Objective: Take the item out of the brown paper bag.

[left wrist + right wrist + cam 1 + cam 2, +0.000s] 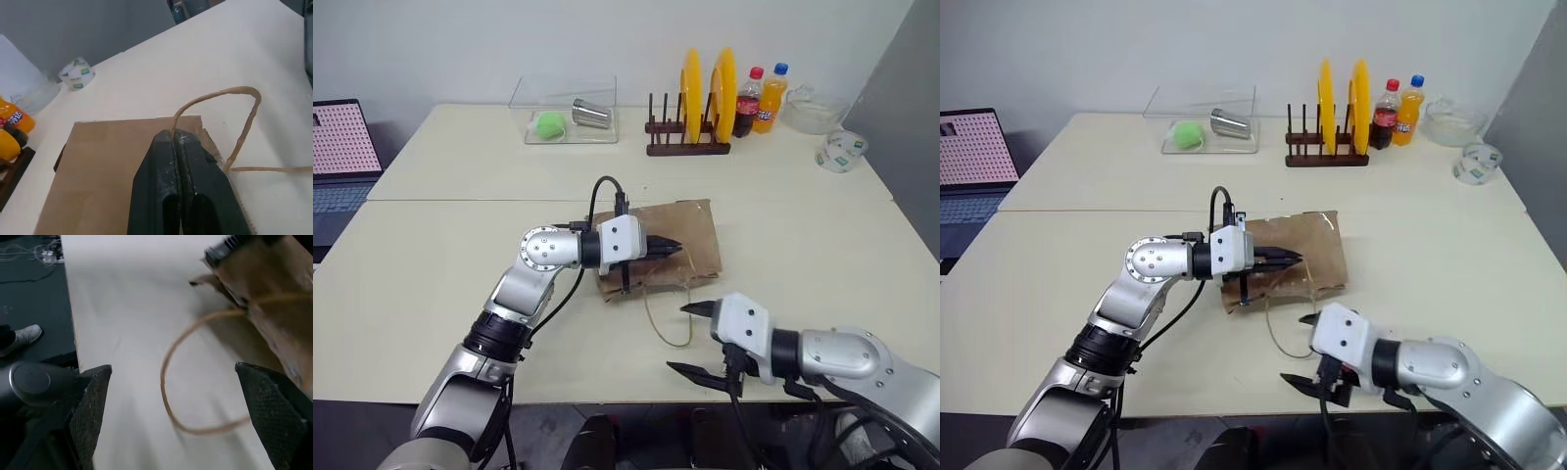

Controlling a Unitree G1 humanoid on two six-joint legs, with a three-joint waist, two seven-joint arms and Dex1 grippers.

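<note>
The left gripper (pixel 672 248) is clamped shut on 1 handle (pixel 215 98) of the brown paper bag (pixel 690 238), which lies flat on the table (pixel 460 255). The right gripper (pixel 693 338), spread wide and empty, hovers near the bag's other handle (pixel 666 318).

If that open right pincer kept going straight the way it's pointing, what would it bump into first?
Most likely the tan loop handle lying on the table just ahead of the right pincer, then the brown paper bag behind it. Depth is hard to judge.
</note>
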